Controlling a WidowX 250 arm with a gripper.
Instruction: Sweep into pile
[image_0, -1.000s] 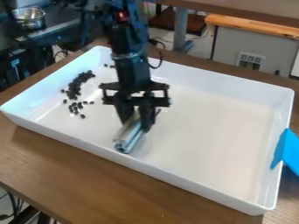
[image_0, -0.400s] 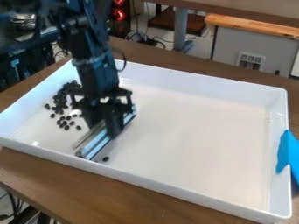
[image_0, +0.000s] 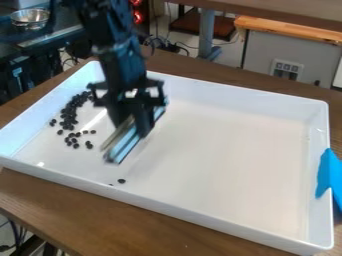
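Camera view: we see the black gripper (image_0: 137, 129) over the left part of the white tray (image_0: 227, 155), its jaws clamped on a silvery bar (image_0: 123, 147) that slants toward the near left. We find most of the dark beans (image_0: 69, 118) in a loose band left of the bar, and one stray bean (image_0: 121, 181) apart from them, near the tray's front wall

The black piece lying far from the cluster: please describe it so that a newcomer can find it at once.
In the large white tray, go to the near long wall, left of its middle. On the floor there, below the silvery bar in the view, lies a small black piece. It is apart from the black cluster, and bigger than the tiny speck beside it.
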